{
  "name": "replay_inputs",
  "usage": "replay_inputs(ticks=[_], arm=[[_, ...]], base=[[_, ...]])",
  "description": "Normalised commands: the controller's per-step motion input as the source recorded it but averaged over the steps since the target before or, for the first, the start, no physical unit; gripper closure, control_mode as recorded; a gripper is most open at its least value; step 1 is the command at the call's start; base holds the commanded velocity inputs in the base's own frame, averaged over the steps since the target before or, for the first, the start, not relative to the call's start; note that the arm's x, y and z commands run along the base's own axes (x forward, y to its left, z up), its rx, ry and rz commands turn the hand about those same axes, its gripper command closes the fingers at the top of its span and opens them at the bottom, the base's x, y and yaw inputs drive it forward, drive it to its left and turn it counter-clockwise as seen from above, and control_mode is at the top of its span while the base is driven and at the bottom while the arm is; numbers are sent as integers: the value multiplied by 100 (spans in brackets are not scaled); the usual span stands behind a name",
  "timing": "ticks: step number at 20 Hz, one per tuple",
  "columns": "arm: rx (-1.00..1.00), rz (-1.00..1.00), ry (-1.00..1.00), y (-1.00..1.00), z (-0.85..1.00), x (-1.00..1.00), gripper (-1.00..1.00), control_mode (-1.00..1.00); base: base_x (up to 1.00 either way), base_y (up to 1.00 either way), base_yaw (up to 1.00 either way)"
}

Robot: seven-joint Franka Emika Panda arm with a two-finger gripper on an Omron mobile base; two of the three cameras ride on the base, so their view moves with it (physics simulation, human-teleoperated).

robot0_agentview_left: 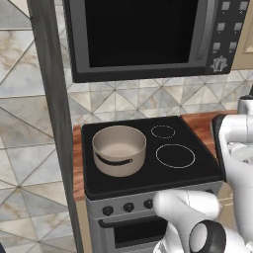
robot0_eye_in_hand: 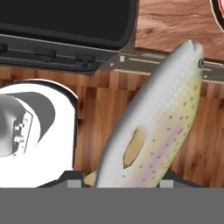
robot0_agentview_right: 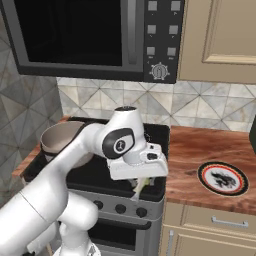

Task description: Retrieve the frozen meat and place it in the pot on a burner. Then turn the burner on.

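Note:
The frozen meat (robot0_eye_in_hand: 153, 127) is a pale, speckled, fish-shaped piece, and my gripper (robot0_eye_in_hand: 120, 181) is shut on its tail end. It points away from the hand toward the counter right of the stove. In the right base view the gripper (robot0_agentview_right: 139, 181) hangs in front of the stove's front right corner, with the frozen meat (robot0_agentview_right: 140, 188) poking out below the hand. The beige pot (robot0_agentview_left: 119, 148) stands empty on the left burner zone of the black stove top (robot0_agentview_left: 148, 175). The same pot (robot0_agentview_right: 60, 136) sits well left of the gripper, partly behind my arm.
Two thin white rings, large (robot0_agentview_left: 175, 155) and small (robot0_agentview_left: 163, 131), mark the stove's right half. Knobs (robot0_agentview_left: 128, 207) line the stove front. A microwave (robot0_agentview_left: 143, 34) hangs low above. A round black-and-red plate (robot0_agentview_right: 222, 178) lies on the wooden counter (robot0_agentview_right: 200, 150) to the right.

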Motion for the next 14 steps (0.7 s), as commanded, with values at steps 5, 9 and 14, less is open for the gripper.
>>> replay_inputs(ticks=[5,9,14], arm=[[0,7,0,54,27,0,100,-100],[0,14,0,76,25,0,100,-100],[0,27,0,92,6,0,100,-100]], base=[[0,0,0],[0,0,0],[0,0,0]])
